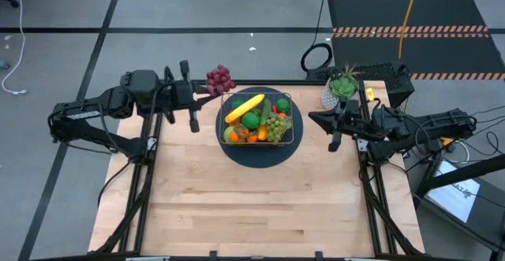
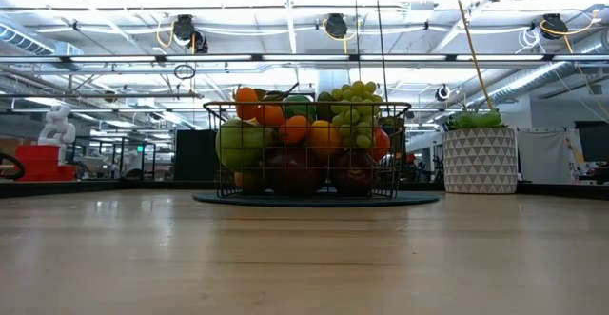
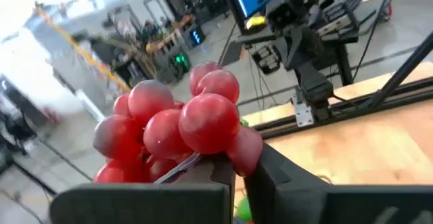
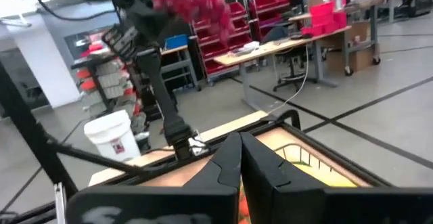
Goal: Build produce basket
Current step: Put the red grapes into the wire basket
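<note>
The left claw [image 1: 207, 92] grips a bunch of red grapes [image 1: 219, 79], held in the air just beside the basket's [image 1: 293, 132] far left corner. The basket sits on a round mat [image 1: 260, 154] on the tabletop [image 1: 252, 206], full of produce [image 1: 256, 120]. The right claw [image 1: 314, 118] is closed and empty, near the basket's right side.

Grey floor [image 1: 197, 5] with black lines, a hazard-striped mat [image 1: 410, 31], and possibly red shelving bins [image 4: 260, 14].
</note>
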`<state>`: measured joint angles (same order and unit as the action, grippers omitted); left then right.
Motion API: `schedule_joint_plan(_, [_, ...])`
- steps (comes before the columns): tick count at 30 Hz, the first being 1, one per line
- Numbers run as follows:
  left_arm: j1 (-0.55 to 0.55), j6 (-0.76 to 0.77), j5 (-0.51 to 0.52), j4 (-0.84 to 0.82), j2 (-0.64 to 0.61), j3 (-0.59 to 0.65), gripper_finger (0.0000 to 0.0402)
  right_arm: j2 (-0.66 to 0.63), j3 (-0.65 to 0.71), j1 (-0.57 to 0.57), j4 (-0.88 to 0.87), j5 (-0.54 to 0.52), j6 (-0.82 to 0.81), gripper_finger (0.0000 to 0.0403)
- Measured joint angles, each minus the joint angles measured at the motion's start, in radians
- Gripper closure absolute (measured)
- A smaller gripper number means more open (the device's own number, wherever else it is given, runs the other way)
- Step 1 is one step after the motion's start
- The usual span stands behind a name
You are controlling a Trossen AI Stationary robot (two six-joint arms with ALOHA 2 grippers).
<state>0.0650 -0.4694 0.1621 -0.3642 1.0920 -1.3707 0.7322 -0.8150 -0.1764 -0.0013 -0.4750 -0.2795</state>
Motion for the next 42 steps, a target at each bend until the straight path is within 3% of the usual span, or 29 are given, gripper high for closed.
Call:
schedule_joint_plan(8, [0.051,0.208,0.005,0.018,0.118,0.001,0.0395,0.015,0.000,0.000,0.089,-0.053,0.004,0.0403])
schedule_joint_plan(17, [0.209,0.526,-0.311,0.044,0.312,0.001,0.0386,0.021,0.000,-0.002,0.103,-0.048,-0.119,0.0403])
schedule_joint_plan(21, [0.262,0.564,-0.434,0.061,0.386,0.001,0.0395,0.021,0.000,-0.002,0.103,-0.048,-0.126,0.0403])
schedule_joint_plan(25, [0.306,0.584,-0.519,0.107,0.465,0.001,0.0379,0.021,0.000,-0.002,0.102,-0.048,-0.125,0.0403])
schedule_joint_plan(36, [0.381,0.638,-0.590,0.268,0.642,0.001,0.0386,0.021,0.000,-0.002,0.094,-0.048,-0.090,0.0403])
schedule_joint_plan(42, [0.373,0.606,-0.655,0.220,0.650,-0.001,0.0373,0.021,0.000,-0.002,0.093,-0.048,-0.038,0.0403])
